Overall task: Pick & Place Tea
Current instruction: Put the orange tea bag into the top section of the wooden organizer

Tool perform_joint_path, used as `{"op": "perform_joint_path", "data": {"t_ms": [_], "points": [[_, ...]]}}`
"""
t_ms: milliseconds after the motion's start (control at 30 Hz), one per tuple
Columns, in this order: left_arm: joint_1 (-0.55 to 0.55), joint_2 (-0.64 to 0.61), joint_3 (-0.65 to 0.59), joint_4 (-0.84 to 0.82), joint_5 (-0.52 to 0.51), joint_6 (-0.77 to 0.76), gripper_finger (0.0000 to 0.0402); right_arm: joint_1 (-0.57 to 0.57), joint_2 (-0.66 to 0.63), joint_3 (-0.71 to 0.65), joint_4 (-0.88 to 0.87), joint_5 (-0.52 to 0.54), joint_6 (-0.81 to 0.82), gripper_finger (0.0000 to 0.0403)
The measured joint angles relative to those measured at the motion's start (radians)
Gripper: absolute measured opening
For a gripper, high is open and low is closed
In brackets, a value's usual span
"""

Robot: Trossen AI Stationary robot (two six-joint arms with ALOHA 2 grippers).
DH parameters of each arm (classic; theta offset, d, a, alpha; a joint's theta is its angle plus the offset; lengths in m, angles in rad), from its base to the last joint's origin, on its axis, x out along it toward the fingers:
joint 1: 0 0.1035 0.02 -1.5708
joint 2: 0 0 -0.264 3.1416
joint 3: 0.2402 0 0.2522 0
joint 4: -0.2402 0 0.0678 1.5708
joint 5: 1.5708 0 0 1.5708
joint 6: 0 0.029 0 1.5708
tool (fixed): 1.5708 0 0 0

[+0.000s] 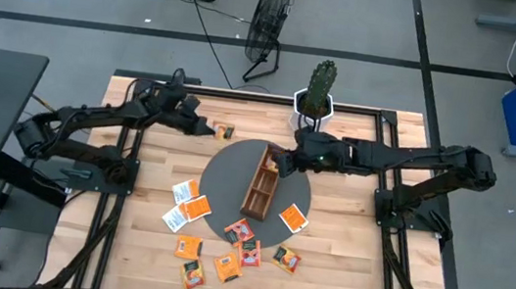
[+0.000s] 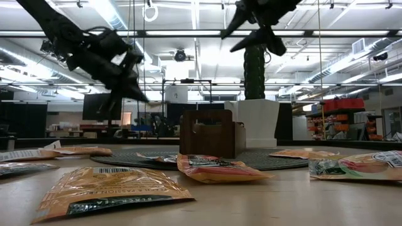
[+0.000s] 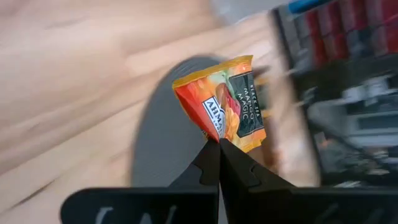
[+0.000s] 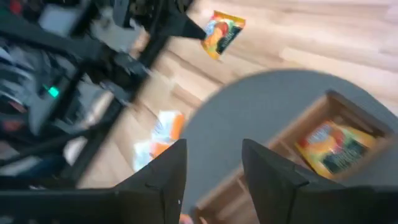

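My left hand (image 3: 219,144) is pinched tight on a tea sachet (image 3: 225,104), lifted clear of the counter (image 1: 342,263) beside the grey mat (image 1: 227,175). I'm mid-carry; next I reckon I pass it to my right hand. My right hand (image 4: 213,163) gapes empty above the tray.

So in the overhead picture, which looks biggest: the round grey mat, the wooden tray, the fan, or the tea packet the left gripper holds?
1. Round grey mat
2. Fan and wooden tray: similar, and the fan stands on the floor farther from the camera, so no ranking
3. Tea packet in the left gripper
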Motion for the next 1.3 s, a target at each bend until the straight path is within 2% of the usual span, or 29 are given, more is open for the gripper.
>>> {"op": "perform_joint_path", "data": {"t_ms": [267,400,633,833,1133,1300], "points": [[-0.088,-0.028,0.000,0.245,0.016,-0.189,0.0001,-0.073,0.000,0.000,0.133,-0.044,0.124,0.0162],[-0.146,-0.029,0.004,0.355,-0.008,-0.269,0.0001,-0.102,0.000,0.000,0.159,-0.053,0.163,0.0162],[-0.221,-0.019,0.080,0.361,-0.065,-0.260,0.0001,-0.139,0.000,0.000,0.226,-0.070,0.184,0.0162],[-0.242,-0.019,0.137,0.299,-0.098,-0.215,0.0001,-0.147,0.000,0.000,0.260,-0.071,0.187,0.0162],[-0.272,-0.018,0.164,0.299,-0.138,-0.206,0.0001,-0.147,0.001,0.000,0.311,-0.069,0.213,0.0162],[-0.289,-0.018,0.164,0.300,-0.162,-0.211,0.0001,-0.147,0.041,0.002,0.414,-0.072,0.214,0.0162]]}}
